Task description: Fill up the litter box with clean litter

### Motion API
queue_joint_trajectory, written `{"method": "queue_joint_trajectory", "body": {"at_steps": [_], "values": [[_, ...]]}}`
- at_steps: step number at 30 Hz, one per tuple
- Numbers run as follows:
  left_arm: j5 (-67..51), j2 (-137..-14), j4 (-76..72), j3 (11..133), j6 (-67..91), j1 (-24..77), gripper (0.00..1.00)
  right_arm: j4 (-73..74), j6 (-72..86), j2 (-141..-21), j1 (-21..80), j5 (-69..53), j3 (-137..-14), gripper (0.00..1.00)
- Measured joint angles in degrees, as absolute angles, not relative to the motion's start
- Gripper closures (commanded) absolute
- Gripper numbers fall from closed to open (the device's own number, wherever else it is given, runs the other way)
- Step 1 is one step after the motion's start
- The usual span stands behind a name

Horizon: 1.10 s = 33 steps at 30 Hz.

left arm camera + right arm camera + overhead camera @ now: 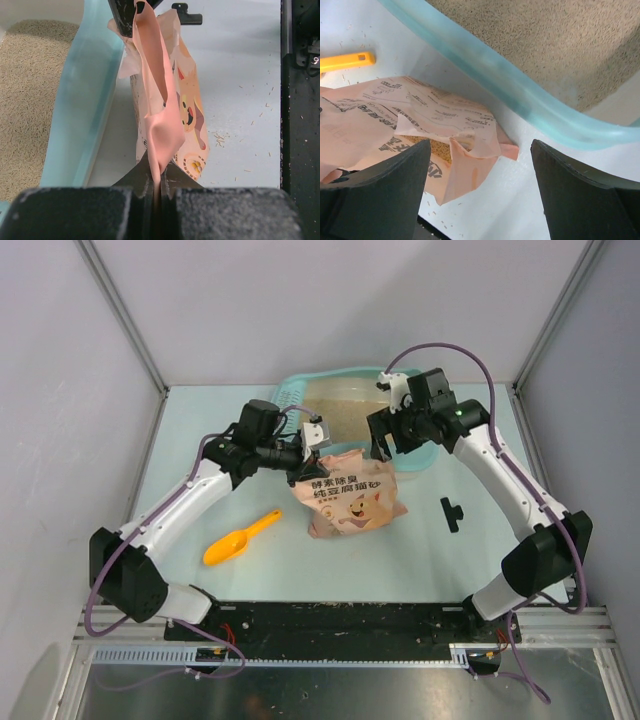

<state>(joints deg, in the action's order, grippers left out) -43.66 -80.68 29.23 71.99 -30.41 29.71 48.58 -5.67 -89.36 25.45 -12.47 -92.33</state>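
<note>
The light teal litter box [300,392] stands at the back centre, with beige clean litter [345,405] inside; the litter also shows in the left wrist view [25,100] and in the right wrist view [545,45]. The pink bag [345,495] stands upright just in front of the box. My left gripper [308,455] is shut on the bag's top left edge [157,120]. My right gripper [382,452] is open just above the bag's torn top right corner [470,145], touching nothing. Litter shows inside the bag's opening.
An orange scoop [235,540] lies on the table at front left; its handle shows in the right wrist view [345,61]. A small black clip [451,511] lies to the right of the bag. Stray granules dot the table near the bag [220,137].
</note>
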Motion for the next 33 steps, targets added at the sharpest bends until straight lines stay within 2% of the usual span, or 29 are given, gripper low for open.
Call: {"method": "queue_joint_trajectory", "body": {"at_steps": [12,27,33], "values": [[-43.64,-80.66,29.23,71.99,-30.41,29.71,1.0,51.24,-1.93,-89.69,27.83,-13.5,-89.84,0.12],[-43.07,-80.58,29.06,71.92,-30.57,29.71,1.0,52.77,4.03,-96.66,32.01,3.03,-90.87,0.11],[-42.28,-80.47,28.45,71.9,-31.55,29.71,1.0,54.81,3.95,-95.07,27.68,6.11,-89.21,0.12]]}}
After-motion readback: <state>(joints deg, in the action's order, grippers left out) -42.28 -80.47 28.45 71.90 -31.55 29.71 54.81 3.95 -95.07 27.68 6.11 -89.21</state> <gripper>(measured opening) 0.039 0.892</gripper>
